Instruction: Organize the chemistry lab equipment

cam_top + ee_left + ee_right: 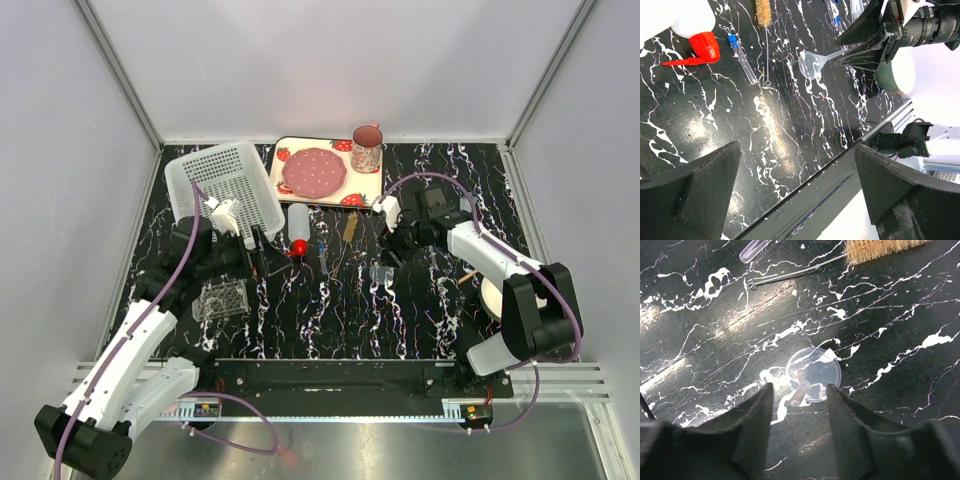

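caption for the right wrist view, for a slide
The right gripper, fingers open, poised over a clear plastic funnel on black marbled table.

bright overhead light glares off the glossy tabletop (715, 325); near fingers (755, 440) blurred.

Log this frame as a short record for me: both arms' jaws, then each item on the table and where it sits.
left jaws: open, empty, over the tabletop
right jaws: open, on either side of the clear funnel; contact unclear
red-capped bottle: lying on its side, beside the blue-capped tube
bristle brush: lying flat, beyond the funnel
tube rack: near left, beside the left arm
white basket: far left
strawberry tray: far centre
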`<action>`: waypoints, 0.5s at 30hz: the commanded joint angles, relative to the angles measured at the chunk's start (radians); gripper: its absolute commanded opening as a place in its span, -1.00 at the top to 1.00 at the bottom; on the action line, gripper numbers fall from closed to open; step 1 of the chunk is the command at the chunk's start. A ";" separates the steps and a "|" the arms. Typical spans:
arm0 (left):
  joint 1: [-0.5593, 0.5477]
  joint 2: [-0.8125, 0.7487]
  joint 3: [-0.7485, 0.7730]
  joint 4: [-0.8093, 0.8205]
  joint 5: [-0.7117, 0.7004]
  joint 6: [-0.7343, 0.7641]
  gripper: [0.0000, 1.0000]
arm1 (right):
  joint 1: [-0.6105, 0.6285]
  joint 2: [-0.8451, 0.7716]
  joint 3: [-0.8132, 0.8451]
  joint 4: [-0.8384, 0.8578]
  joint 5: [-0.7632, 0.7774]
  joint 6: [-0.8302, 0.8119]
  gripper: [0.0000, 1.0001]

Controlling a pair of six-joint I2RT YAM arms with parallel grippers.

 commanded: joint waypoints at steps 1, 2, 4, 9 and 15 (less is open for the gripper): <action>-0.008 -0.009 -0.010 0.071 -0.028 -0.016 -0.98 | 0.019 0.004 -0.013 0.062 0.026 0.001 0.09; -0.009 -0.004 -0.008 0.074 -0.028 -0.013 -0.98 | 0.019 0.007 -0.016 0.070 0.032 0.001 0.25; -0.022 0.009 -0.007 0.075 -0.028 -0.008 -0.98 | 0.019 0.007 -0.022 0.071 0.038 0.003 0.44; -0.127 0.048 0.022 0.081 -0.120 0.022 -0.98 | 0.019 -0.056 -0.031 0.054 0.055 0.044 0.81; -0.351 0.154 0.042 0.225 -0.210 0.114 -0.98 | 0.000 -0.166 0.008 -0.073 -0.171 0.124 0.85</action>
